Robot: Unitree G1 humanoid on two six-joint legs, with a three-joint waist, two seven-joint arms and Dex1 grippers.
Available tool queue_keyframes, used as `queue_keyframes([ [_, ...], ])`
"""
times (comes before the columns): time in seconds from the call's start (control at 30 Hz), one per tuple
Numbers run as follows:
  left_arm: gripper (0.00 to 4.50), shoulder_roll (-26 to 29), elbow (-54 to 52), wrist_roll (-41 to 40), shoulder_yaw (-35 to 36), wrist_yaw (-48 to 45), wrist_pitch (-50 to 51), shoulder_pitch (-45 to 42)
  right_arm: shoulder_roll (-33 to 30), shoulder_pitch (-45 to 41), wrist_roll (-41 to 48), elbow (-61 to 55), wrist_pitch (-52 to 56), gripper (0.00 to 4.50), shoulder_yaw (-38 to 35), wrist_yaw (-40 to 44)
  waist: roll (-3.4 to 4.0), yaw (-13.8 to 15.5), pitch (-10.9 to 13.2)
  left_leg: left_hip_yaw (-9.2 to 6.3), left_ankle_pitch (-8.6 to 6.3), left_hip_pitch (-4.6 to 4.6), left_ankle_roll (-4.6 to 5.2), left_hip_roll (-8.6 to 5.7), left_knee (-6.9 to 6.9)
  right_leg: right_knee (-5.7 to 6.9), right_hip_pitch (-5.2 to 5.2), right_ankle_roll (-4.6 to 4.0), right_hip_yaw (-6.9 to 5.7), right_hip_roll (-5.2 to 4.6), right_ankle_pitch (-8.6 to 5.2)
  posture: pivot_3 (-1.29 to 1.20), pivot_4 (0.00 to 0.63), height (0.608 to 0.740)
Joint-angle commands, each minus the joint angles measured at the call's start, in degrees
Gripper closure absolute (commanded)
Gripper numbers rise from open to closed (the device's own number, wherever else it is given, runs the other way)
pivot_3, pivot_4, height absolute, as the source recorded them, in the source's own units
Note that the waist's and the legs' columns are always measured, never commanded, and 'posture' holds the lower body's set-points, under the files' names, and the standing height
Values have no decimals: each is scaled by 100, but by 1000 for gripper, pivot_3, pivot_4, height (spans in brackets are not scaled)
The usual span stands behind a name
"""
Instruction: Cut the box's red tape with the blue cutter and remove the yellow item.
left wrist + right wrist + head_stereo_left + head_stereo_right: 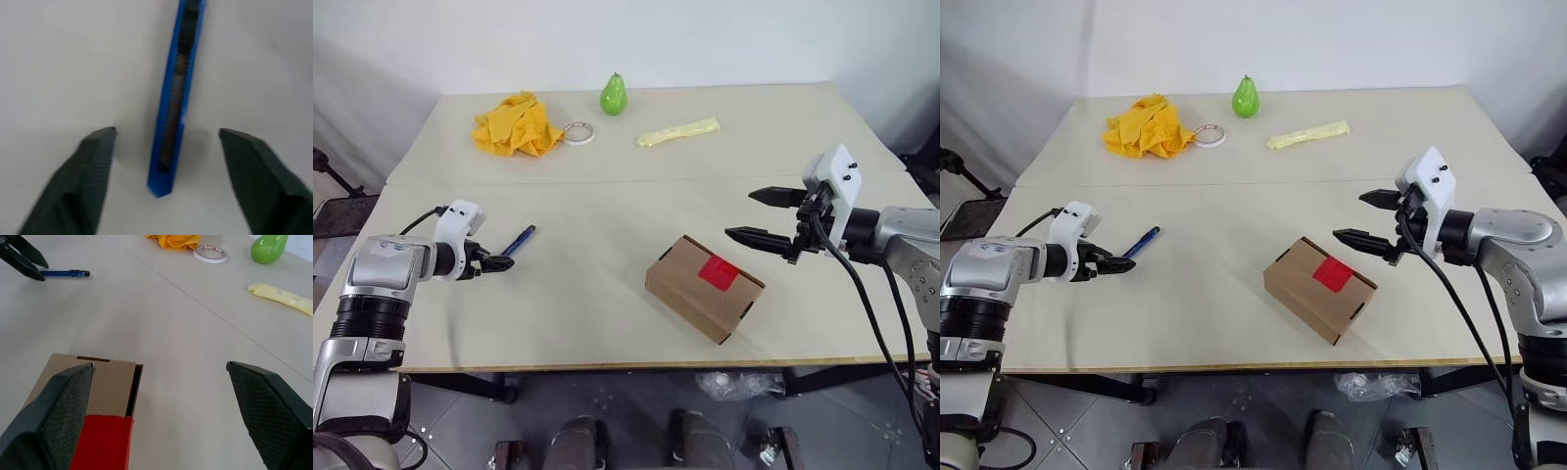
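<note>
The slim dark blue plastic cutter [172, 98] – ridged along its slider track – is seen lying flat on the pale, matt bench [607, 206], its near end set between the two black, cross-hatched fingers [88, 171] of the left tool [499, 262]. Those fingers are held apart, one on each side of the cutter and clear of it. The cutter's far end is cut off in the left wrist view.

The right tool [759, 215] is spread wide and grips nothing; just below and beside it the small brown cardboard box [703, 287] is set, closed, with a short glossy red tape strip [719, 272] laid across its top seam. Whatever lies inside the box is hidden.

Well beyond both tools – at the far side of the bench – a rumpled orange-yellow cloth [517, 124], a white tape roll [578, 131], a smooth green pear [613, 94] and a long pale yellow strip [677, 131] are placed. A plain white wall is seen behind.
</note>
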Motion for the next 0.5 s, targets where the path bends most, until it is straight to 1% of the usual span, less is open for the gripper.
queue_keyframes([
  [0.03,1198,-110,526,261,-431,-77,-73,162,-11,-115,13,-106,1,0,-37,11,13,8,-8,0,0,0,0,0,0,0,0,0,0,-1,0,0,150,740],
  [0.1,1577,-127,619,340,-478,-94,-158,111,-17,-116,11,-108,6,0,-39,9,21,7,-12,0,1,0,2,-1,0,1,0,0,0,-1,0,0,150,740],
  [0.17,2056,-150,696,411,-523,-144,-225,71,-20,-123,9,-103,6,0,-42,9,22,2,-13,0,2,0,4,-1,0,4,-1,0,1,-1,0,0,150,740],
  [0.23,2056,-167,740,470,-559,-210,-283,48,-26,-127,1,-95,-1,0,-39,14,26,3,-15,0,3,0,4,-1,0,4,-1,0,0,-1,0,0,150,740],
  [0.33,2650,-186,749,534,-596,-274,-293,25,-27,-147,-17,-68,-16,0,-29,17,28,4,-17,0,7,0,11,-1,0,4,-1,0,1,-2,0,0,150,740],
  [0.43,3501,-193,747,591,-611,-330,-303,12,-26,-152,-18,-63,-19,0,-30,21,28,2,-17,0,11,-1,20,-1,0,3,-1,0,1,-2,0,0,150,740],
  [0.5,3501,-200,756,603,-616,-366,-286,-7,-22,-166,-30,-40,-32,0,-23,24,28,3,-17,0,17,-1,31,-1,0,1,-1,0,1,-2,0,0,150,740],
])
